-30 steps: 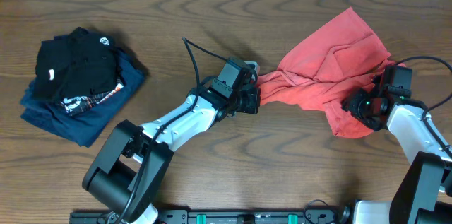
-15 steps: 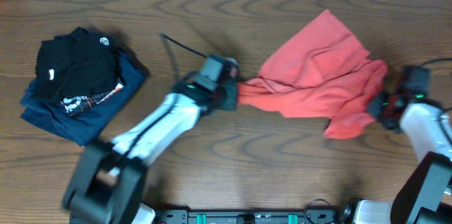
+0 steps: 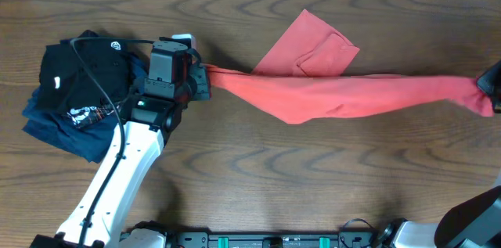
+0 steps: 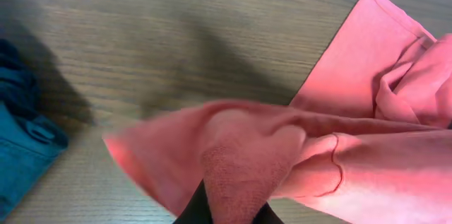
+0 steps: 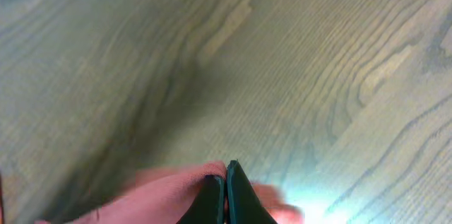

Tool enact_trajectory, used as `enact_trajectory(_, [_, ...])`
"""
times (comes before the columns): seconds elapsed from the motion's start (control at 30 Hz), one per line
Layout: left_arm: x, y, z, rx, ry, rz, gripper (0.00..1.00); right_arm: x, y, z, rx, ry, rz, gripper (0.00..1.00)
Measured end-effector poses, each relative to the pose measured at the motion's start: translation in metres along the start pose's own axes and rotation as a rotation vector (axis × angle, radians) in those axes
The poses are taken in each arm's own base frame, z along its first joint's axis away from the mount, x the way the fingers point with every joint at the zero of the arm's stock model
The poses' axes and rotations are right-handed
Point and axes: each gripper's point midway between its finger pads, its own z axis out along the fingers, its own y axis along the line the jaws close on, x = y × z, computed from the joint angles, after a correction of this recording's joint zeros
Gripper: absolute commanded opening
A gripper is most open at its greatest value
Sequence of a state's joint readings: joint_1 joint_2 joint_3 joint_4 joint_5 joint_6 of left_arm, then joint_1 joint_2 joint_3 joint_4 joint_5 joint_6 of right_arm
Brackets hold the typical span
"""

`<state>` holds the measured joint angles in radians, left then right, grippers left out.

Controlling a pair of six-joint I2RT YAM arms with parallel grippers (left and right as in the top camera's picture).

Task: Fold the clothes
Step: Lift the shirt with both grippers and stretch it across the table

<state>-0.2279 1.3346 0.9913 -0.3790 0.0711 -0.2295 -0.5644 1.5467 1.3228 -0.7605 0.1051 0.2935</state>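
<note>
Fixed above, the overhead camera looks straight down on the wooden table (image 3: 258, 185), far enough off to show most of the coral-red T-shirt (image 3: 329, 95). Each wrist camera looks down at close range past the left gripper (image 4: 229, 210) or the right gripper (image 5: 226, 181) onto cloth and wood. All three views share these, and the left wrist view also shares the navy-blue folded garment (image 3: 78, 142) with the overhead.

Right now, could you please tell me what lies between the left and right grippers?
The coral-red T-shirt stretches from the left gripper to the right gripper, shown in the overhead view.
</note>
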Motion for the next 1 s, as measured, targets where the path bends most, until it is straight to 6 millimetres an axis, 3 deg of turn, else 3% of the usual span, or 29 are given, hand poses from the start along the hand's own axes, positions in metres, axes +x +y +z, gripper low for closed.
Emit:
enact_trajectory(0.17, [-0.004, 0.001, -0.002, 0.002, -0.016, -0.001, 0.06, 0.000, 0.001, 0.000, -0.006, 0.000, -0.006, 0.01])
enact_trajectory(0.27, [-0.021, -0.005, -0.003, 0.023, -0.087, 0.000, 0.06, -0.011, 0.013, -0.001, -0.070, -0.041, -0.007, 0.01])
enact_trajectory(0.4, [-0.083, -0.023, -0.018, 0.101, -0.348, 0.005, 0.06, -0.036, 0.041, -0.007, -0.221, -0.134, -0.014, 0.01])
enact_trajectory(0.5, [-0.133, -0.039, -0.045, 0.170, -0.577, 0.009, 0.06, -0.052, 0.061, -0.016, -0.329, -0.194, -0.025, 0.01])
enact_trajectory(0.57, [-0.153, -0.045, -0.061, 0.201, -0.672, 0.002, 0.06, -0.055, 0.066, -0.020, -0.361, -0.199, -0.028, 0.01])
enact_trajectory(0.67, [-0.160, -0.047, -0.068, 0.208, -0.686, -0.012, 0.06, -0.063, 0.072, -0.030, -0.394, -0.220, -0.033, 0.01])
enact_trajectory(0.8, [-0.155, -0.045, -0.064, 0.197, -0.639, -0.024, 0.06, -0.077, 0.072, -0.053, -0.402, -0.283, -0.033, 0.01])
enact_trajectory(0.87, [-0.151, -0.044, -0.061, 0.193, -0.622, -0.025, 0.06, -0.085, 0.064, -0.068, -0.377, -0.328, -0.019, 0.01])
enact_trajectory(1.0, [-0.152, -0.050, -0.063, 0.207, -0.630, -0.022, 0.06, -0.098, 0.024, -0.104, -0.251, -0.432, 0.075, 0.01])
